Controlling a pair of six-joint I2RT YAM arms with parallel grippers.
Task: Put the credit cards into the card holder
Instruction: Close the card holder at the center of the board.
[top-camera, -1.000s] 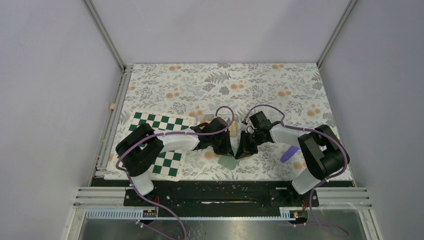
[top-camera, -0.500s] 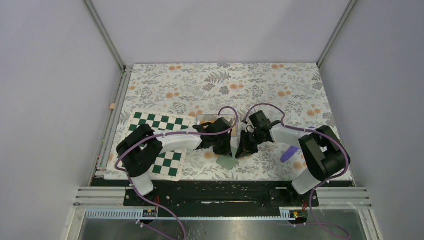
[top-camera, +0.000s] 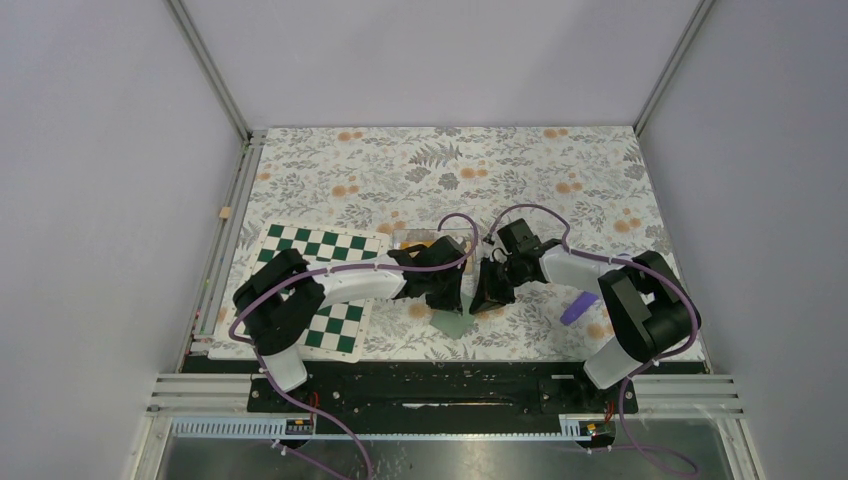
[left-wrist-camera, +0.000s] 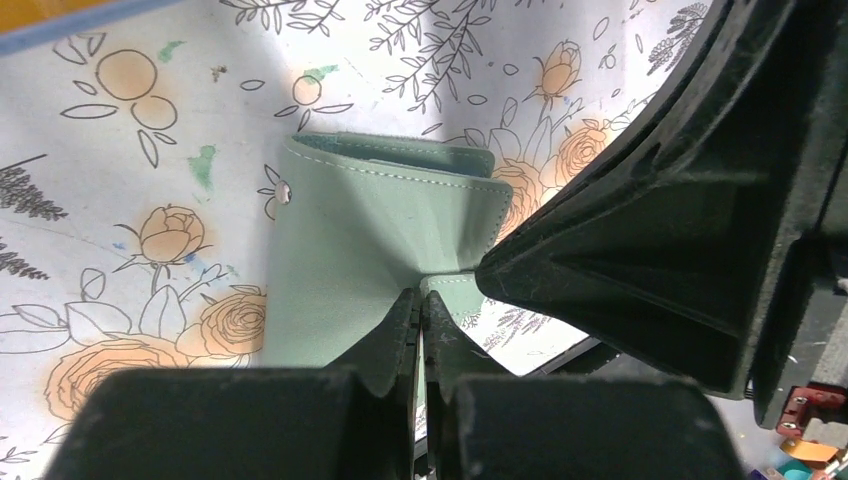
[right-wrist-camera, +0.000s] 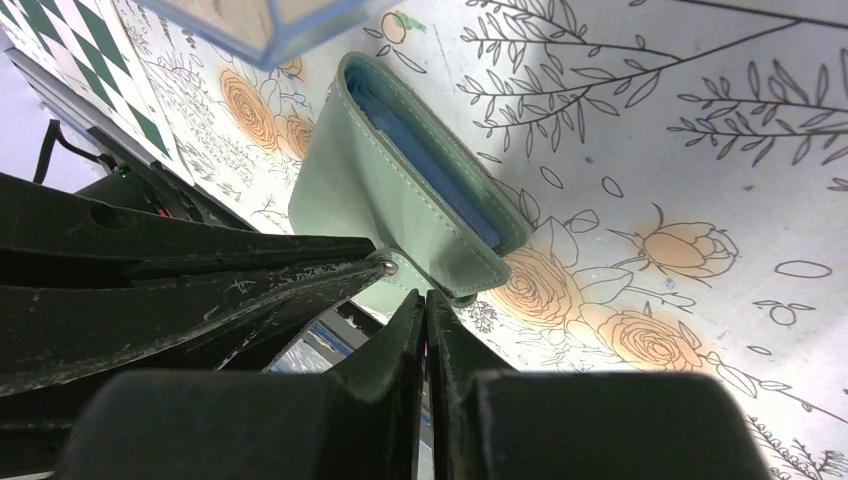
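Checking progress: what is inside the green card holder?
The card holder gapes open: a flat blue layer shows inside, card or lining unclear. No orange-yellow card visible; deeper pockets are covered by its flap.

Black-and-white arms (top-camera: 350, 285) trailing looping purple cables (top-camera: 452, 216).

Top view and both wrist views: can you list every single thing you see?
card holder: one, pale green, on the cloth between the grippers, held open, something blue inside
credit cards: number unclear, orange-yellow, in the clear box
clear box: one, see-through with a blue rim, just beyond the holder
chequered board: one, green and white, left side, partly under the left arm
purple thing: one, purple, right side by the right arm
tablecloth: one, white with flowers, covering the table
left gripper: one, black, shut on a holder flap
right gripper: one, black, shut on the other flap
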